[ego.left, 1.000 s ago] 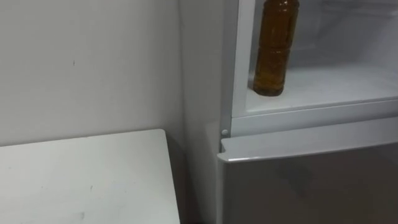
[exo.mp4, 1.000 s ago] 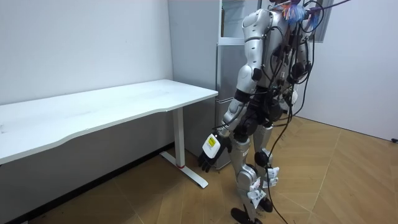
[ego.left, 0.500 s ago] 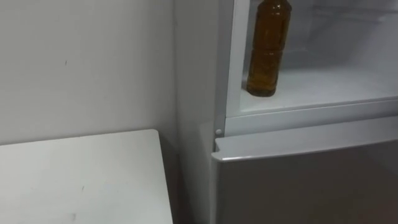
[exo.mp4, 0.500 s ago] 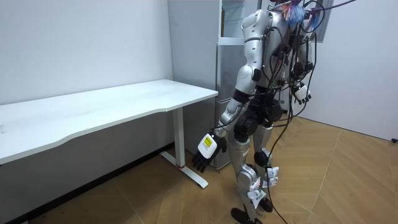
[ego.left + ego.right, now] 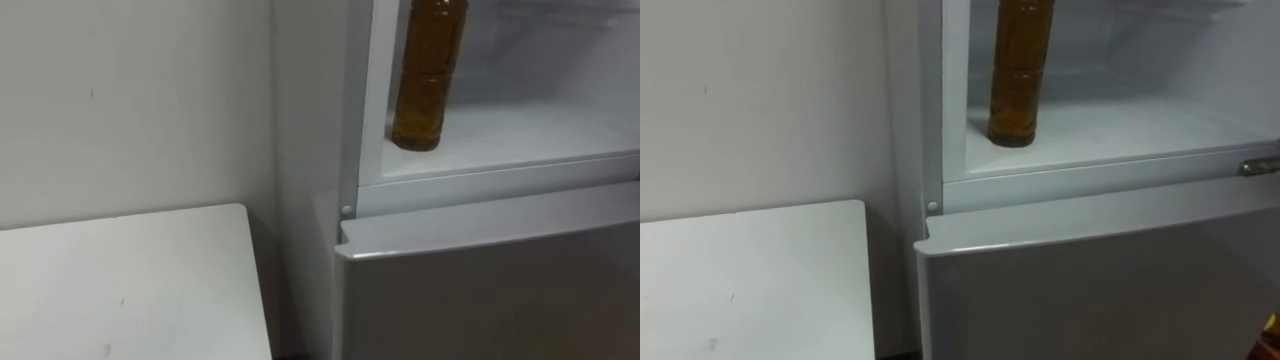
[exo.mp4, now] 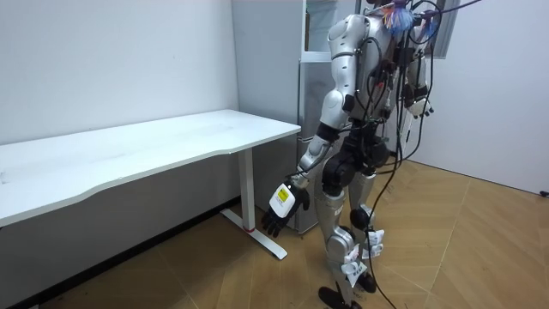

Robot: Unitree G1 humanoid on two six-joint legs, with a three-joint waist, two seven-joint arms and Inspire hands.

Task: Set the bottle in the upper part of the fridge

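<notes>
In the left eye view, the tall amber plastic bottle [image 5: 428,75] stood upright near the front left of the white upper fridge shelf [image 5: 520,135]. In the room view, my left hand [image 6: 281,204] hung low, relaxed and empty; whether my right hand [image 6: 423,106] was open I couldn't tell. Shutting the door gently should keep the bottle from tipping.

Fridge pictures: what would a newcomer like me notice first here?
A brown bottle stands upright on the white floor of the open upper fridge compartment, near its left wall. In the room view the robot stands before it beside a long white table, its left hand hanging low.
</notes>
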